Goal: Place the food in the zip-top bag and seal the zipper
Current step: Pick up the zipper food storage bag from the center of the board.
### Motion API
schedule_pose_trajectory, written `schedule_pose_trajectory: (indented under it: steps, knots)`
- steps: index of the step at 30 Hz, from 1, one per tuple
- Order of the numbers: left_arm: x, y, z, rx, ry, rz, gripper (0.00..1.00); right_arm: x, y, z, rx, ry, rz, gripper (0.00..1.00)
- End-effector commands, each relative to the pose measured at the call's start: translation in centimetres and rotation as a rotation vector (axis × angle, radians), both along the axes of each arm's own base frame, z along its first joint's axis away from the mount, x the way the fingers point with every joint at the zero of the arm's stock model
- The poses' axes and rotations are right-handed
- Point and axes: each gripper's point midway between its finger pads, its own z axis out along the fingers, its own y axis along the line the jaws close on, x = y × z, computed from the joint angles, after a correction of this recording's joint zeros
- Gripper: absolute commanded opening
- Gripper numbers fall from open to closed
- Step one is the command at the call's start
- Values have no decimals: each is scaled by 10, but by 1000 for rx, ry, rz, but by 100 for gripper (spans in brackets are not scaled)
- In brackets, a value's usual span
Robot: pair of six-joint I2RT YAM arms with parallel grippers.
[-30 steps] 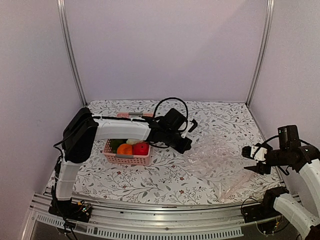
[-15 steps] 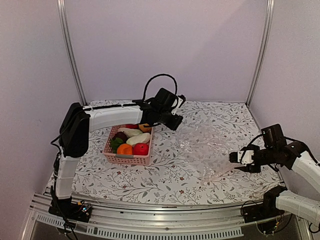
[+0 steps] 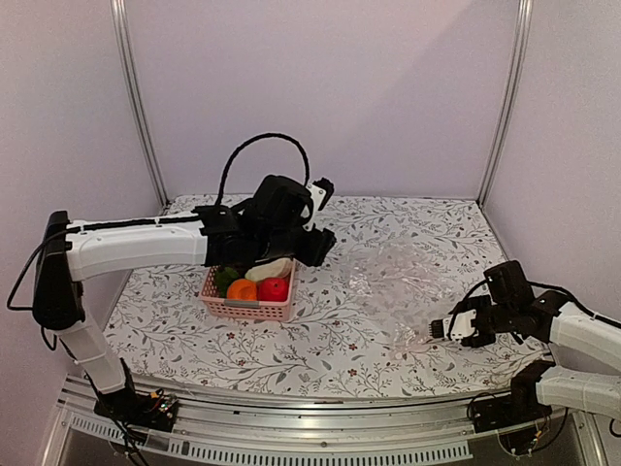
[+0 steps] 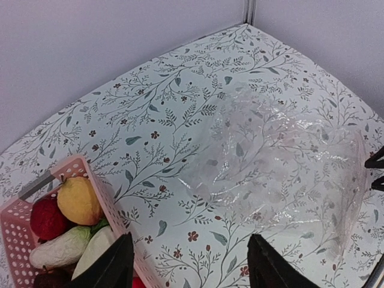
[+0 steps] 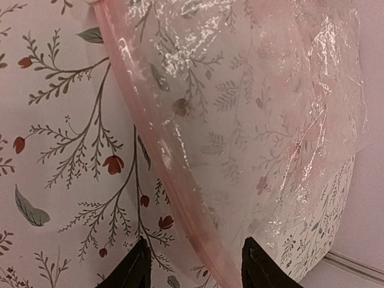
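Hovering above the 2 o'clock corner of the pink slatted plastic basket (image 3: 233,309), the left end effector (image 4: 192,267) has its two dark fingers (image 4: 114,267) spread wide, and the floral-patterned counter (image 3: 320,354) shows in the gap, with the basket's rim and a bit of red food beside the left-hand finger. All the food in sight lies in that basket. The left wrist view shows a yellow round toy fruit (image 4: 78,201) and, at its 8 o'clock, a red round toy fruit (image 4: 47,219). Below them lies a white toy radish (image 4: 60,252), with a dark purple piece (image 4: 51,279) at the picture's bottom edge. From overhead an orange toy fruit (image 3: 242,289) and another red round one (image 3: 275,288) sit side by side against the near wall. The clear crinkly plastic zip-top bag (image 3: 403,286) lies flat on the counter at 3 o'clock from the basket, apart from it, and the leaf pattern shows through its film. The right end effector (image 5: 195,270) sits low at the bag's 5 o'clock edge with its fingers parted. The thin pink-tinted press-seal zipper strip (image 5: 150,141) runs from 11 o'clock down to 6 o'clock in the right wrist view. It passes through the gap just beside the fingertip on the 3 o'clock side. Whether it touches that tip, or whether the strip is pressed closed, cannot be told.
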Motion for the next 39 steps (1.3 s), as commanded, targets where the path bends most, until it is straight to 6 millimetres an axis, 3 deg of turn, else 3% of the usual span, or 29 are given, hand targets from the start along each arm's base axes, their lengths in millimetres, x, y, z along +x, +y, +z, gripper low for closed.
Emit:
schedule_pose_trajectory:
  steps: [1, 4, 9, 14, 21, 26, 31, 35, 39]
  knots:
    - [-7, 12, 1, -25, -4, 58, 65, 20, 2, 6, -14, -96, -8, 49]
    - [-10, 15, 3, -36, -6, 69, 65, 25, 8, 7, 7, -92, -26, 47]
    - [-13, 19, 4, -52, -10, 79, 64, 27, 10, -7, -66, -104, 2, 44]
    - [-20, 19, 9, -64, -16, 78, 64, 36, 18, -2, -80, -132, 17, 42]
    - [-25, 28, 8, -123, -16, 129, 64, 52, 35, 8, 12, -169, -9, 23]
    - [-26, 42, 10, -178, -19, 223, 64, 76, 64, 35, 210, -112, -125, 0]
    - [-32, 69, 5, -315, 3, 402, 64, 111, 86, 76, 397, -32, -325, 0]
    - [-46, 58, 5, -516, 35, 418, 64, 129, 106, 110, 544, 84, -447, 0]
    - [-57, 25, 9, -584, 27, 349, 65, 135, 121, 124, 658, 196, -532, 0]
